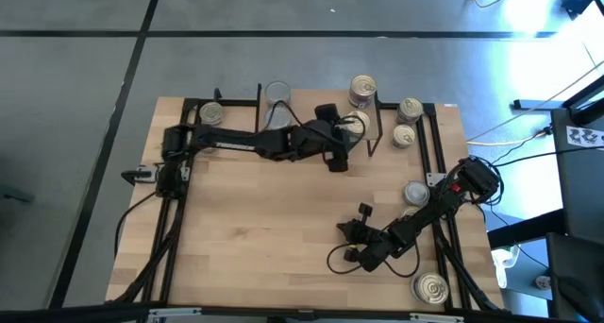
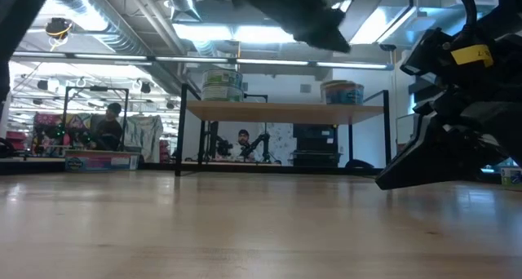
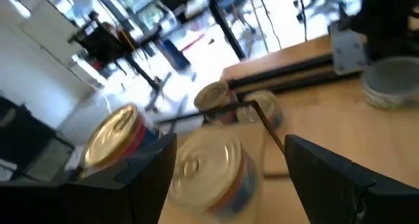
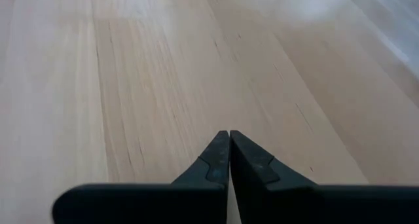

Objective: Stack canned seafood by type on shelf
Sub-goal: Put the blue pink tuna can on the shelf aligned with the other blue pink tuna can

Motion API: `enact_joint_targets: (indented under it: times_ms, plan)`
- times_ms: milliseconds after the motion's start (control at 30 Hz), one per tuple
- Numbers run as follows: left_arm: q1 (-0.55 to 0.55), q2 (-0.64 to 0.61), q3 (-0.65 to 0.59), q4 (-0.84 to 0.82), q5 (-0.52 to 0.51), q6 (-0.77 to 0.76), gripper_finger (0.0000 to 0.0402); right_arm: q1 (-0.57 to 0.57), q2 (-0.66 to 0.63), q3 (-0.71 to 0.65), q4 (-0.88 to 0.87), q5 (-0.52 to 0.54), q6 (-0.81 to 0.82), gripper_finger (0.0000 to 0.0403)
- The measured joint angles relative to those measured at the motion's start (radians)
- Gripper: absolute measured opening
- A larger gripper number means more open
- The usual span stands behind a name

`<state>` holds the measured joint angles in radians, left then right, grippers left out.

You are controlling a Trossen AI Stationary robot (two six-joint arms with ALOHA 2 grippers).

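Note:
A gold-lidded can (image 3: 213,168) (image 1: 355,123) stands upright on light wood at the shelf's (image 2: 285,109) right part. My left gripper (image 3: 229,145) (image 1: 342,139) is open, one finger on either side of this can, and I see no touch. Just beyond it stands a second gold-lidded can (image 3: 114,135) (image 1: 363,85). A silver-lidded can (image 1: 278,92) stands on the shelf's left part, where the low view shows a stack (image 2: 222,83). My right gripper (image 4: 229,145) (image 1: 351,233) is shut, low over the bare table near its front right.
Loose cans stand on the table: two past the shelf's right end (image 1: 411,108) (image 1: 404,134), two at the right edge (image 1: 417,193), one at the near right corner (image 1: 431,287), one at the far left (image 1: 212,113). Black frame rails (image 1: 439,153) run along the table's sides.

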<state>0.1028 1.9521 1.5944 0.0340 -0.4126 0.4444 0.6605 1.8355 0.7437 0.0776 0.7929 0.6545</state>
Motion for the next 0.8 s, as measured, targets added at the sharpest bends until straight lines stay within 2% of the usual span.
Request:
enact_joint_targets:
  times_ms: [267,433,600,800]
  plan:
    - [-0.134,-0.203,-0.006,-0.425,-0.060,-0.215,0.0280,0.000,0.000,0.001,-0.001,-0.001,-0.005,0.0014]
    - [-0.232,-0.310,-0.147,-0.538,-0.161,-0.361,0.0280,0.000,0.000,0.001,-0.001,0.000,-0.008,0.0014]
    - [-0.348,-0.421,-0.388,-0.497,-0.263,-0.517,0.0280,-0.008,-0.001,0.001,0.001,0.006,-0.009,0.0014]
    - [-0.494,-0.524,-0.713,-0.227,-0.278,-0.678,0.0280,-0.042,-0.001,0.029,-0.004,0.001,-0.061,0.0014]
